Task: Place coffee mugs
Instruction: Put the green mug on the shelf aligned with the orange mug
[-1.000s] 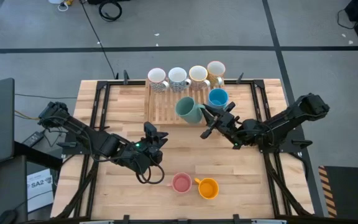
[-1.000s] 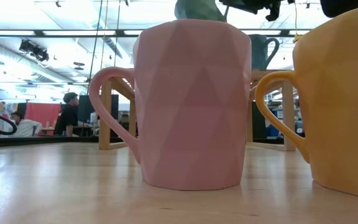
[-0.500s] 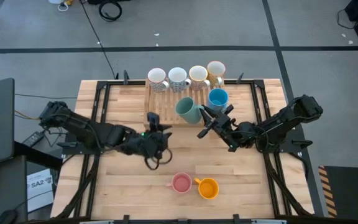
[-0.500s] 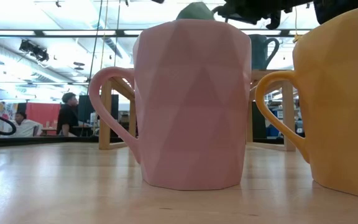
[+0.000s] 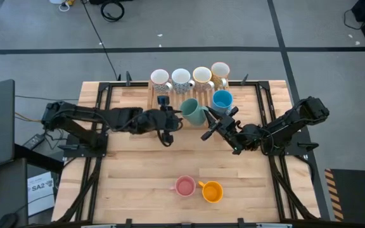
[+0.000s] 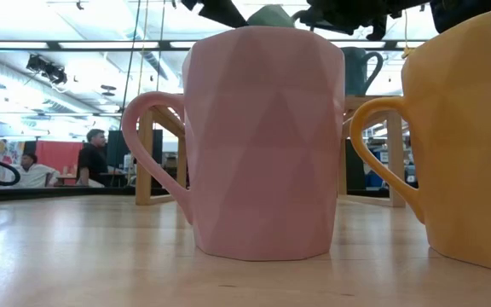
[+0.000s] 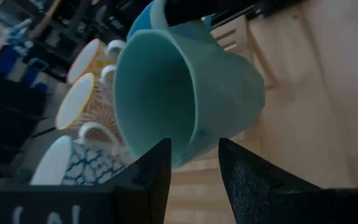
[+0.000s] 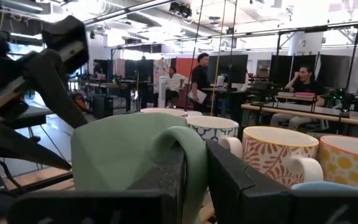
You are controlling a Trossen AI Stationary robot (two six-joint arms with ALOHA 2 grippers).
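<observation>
The pale green mug hangs tipped on its side above the wooden rack, its mouth toward the table's left. My right gripper is shut on it from the right. My left gripper is open at the mug's mouth. In the left wrist view its fingers stand either side of the mug's lower rim, one before the opening and one outside; touch cannot be told. Four pale mugs stand in a row at the rack's far edge, the blue mug beside it. The pink mug and orange mug stand near the front edge. My right gripper pinches the green mug's handle between its two fingers, coming roughly level from the table's right. The mug is lifted clear of the rack, lying on its side with the mouth turned away from the gripper.
The pink mug and orange mug fill the low view, close to the near edge. Bare wood lies between them and the rack. Black rails run along the table's left and right sides. People sit in the room beyond.
My left arm has swung from the table's near middle toward the far edge and right, stretching out until its gripper reaches the green mug's mouth. My right gripper has kept hold of the mug's handle, almost in place.
</observation>
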